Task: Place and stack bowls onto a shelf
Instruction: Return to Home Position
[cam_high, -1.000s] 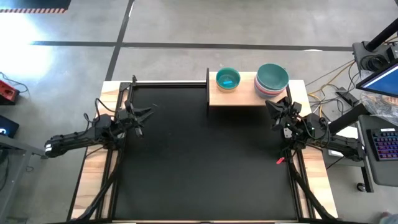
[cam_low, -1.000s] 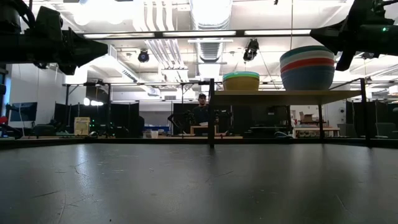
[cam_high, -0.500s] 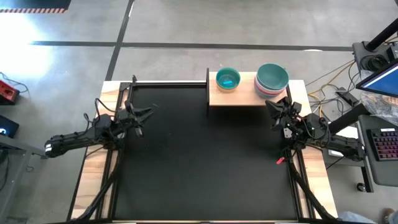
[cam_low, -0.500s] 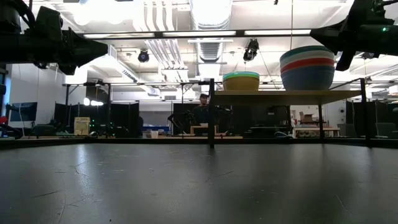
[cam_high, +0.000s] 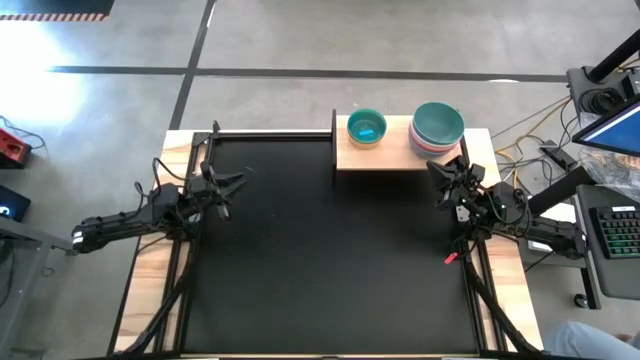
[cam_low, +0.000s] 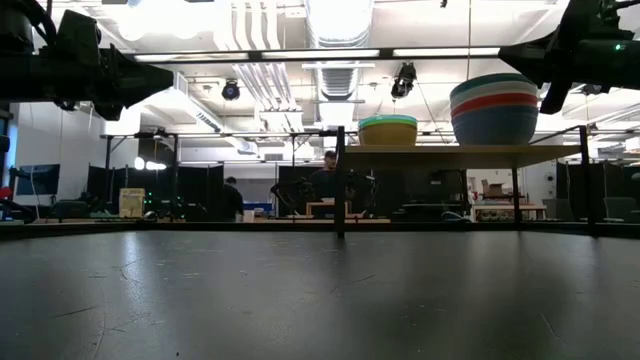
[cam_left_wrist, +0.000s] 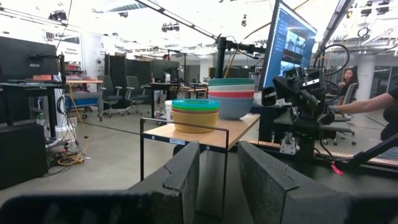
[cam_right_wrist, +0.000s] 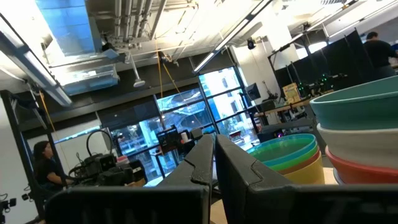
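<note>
Dark left fingers (cam_left_wrist: 181, 179) ajar, empty

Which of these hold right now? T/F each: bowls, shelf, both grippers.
1. The shelf carries a taller stack and a shorter stack. True.
2. A red bowl tops the taller stack. False: a teal bowl tops it.
3. The right gripper holds a bowl. False: it is shut on nothing, near the shelf's right end.
4. The left gripper is open, well apart from the shelf. True.
5. A yellow bowl is lowest in the shorter stack. True.
</note>
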